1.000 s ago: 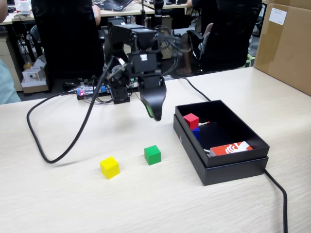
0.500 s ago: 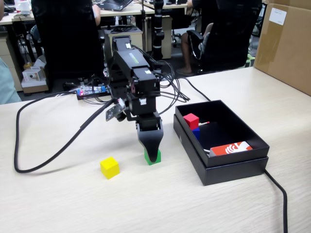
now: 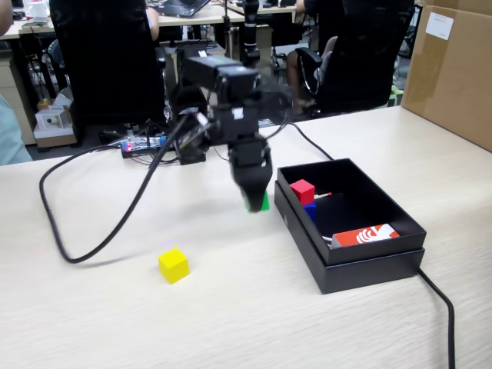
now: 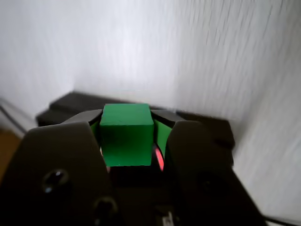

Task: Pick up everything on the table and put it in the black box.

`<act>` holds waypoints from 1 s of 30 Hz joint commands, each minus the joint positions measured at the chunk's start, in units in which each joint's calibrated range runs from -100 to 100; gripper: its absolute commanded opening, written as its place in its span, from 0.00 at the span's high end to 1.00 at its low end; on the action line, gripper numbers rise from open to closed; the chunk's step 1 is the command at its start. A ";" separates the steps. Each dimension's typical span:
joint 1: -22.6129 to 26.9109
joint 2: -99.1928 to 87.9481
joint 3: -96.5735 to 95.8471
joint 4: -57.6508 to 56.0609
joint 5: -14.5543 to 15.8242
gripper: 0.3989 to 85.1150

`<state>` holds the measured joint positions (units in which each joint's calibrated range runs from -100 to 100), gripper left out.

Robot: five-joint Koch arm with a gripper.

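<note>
My gripper (image 3: pixel 254 201) hangs above the table (image 3: pixel 231 307), just left of the black box (image 3: pixel 369 261), and it is shut on the green cube (image 3: pixel 264 202). In the wrist view the green cube (image 4: pixel 127 134) fills the gap between the two dark jaws of the gripper (image 4: pixel 127 122), with the black box (image 4: pixel 66 103) blurred behind it. A yellow cube (image 3: pixel 174 264) lies alone on the table at the front left. Inside the box a red cube (image 3: pixel 303 191) rests on a blue cube (image 3: pixel 310 211) near the box's left wall.
An orange-and-white card (image 3: pixel 366 234) lies in the box's near right corner. A thick black cable (image 3: pixel 84 231) loops over the table on the left, and another cable (image 3: pixel 442 307) runs off at the right. A brown cardboard box (image 3: pixel 450 69) stands at the back right.
The gripper came down on the green cube, shut on it, then lifted it up and to the right toward the black box. The cable loop on the left shifted.
</note>
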<state>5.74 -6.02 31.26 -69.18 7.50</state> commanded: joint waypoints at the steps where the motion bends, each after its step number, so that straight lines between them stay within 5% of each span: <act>1: 4.20 -12.17 3.01 -0.23 1.07 0.90; 9: 12.06 -5.40 4.09 -0.23 4.54 0.89; 18: 12.31 16.06 10.62 -0.06 4.59 0.88; 30: 12.06 14.57 7.09 -0.06 4.59 0.65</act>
<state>17.80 15.47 37.11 -69.34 12.19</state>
